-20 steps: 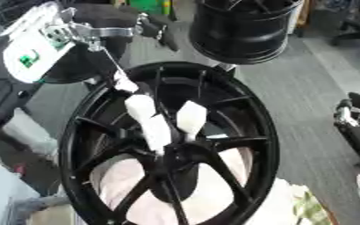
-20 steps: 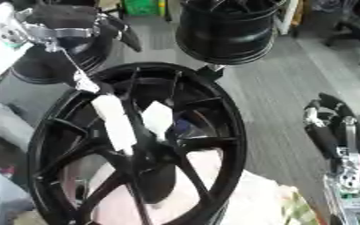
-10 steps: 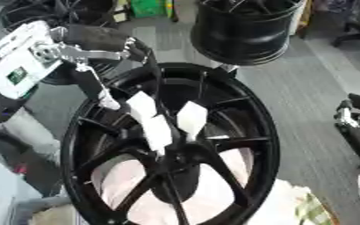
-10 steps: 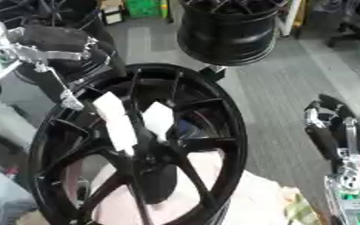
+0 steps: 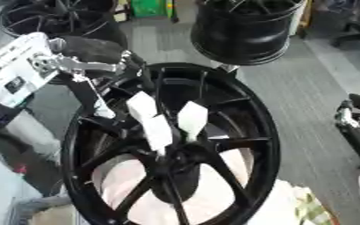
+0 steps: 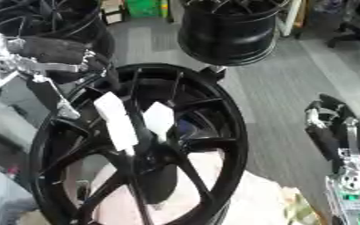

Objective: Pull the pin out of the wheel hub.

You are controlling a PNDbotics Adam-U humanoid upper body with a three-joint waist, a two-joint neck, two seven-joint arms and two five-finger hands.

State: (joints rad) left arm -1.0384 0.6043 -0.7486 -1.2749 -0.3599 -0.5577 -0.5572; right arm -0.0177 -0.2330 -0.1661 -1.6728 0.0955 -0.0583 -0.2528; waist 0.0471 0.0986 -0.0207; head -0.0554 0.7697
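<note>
Grey carpeted floor (image 5: 314, 88) surrounds the work area; I see no desk.

Nearest to me, a pale pinkish padding (image 5: 214, 195) shows through the spokes of the large black spoked alloy wheel hub (image 5: 261, 132), which stands tilted and fills the middle of both views. At its centre sit three white blocks, two of them forming one long piece. The long white pin (image 5: 158, 129) runs down towards the hub bore, and a shorter white tab (image 5: 192, 118) stands just beside it on the right. I take the long one for the task's pin, and it is not yet drawn.

My right hand (image 6: 330, 132) rests idle at the right edge, fingers relaxed and upward, well apart from the wheel.

Change noted: over the last second my left hand (image 5: 91, 49), already over the rim, has moved down and slightly left. One finger now reaches down at a slant to the spokes just left of the pin. It grasps nothing and its fingers are not closed. I judge this to be the approach stage, with the grasp outstanding.

Clearance is tight between spokes on the left and open on the right floor side. Beyond stand a black wheel barrel (image 5: 248, 30) and another black spoked wheel (image 5: 52, 17), both clear of my path.
</note>
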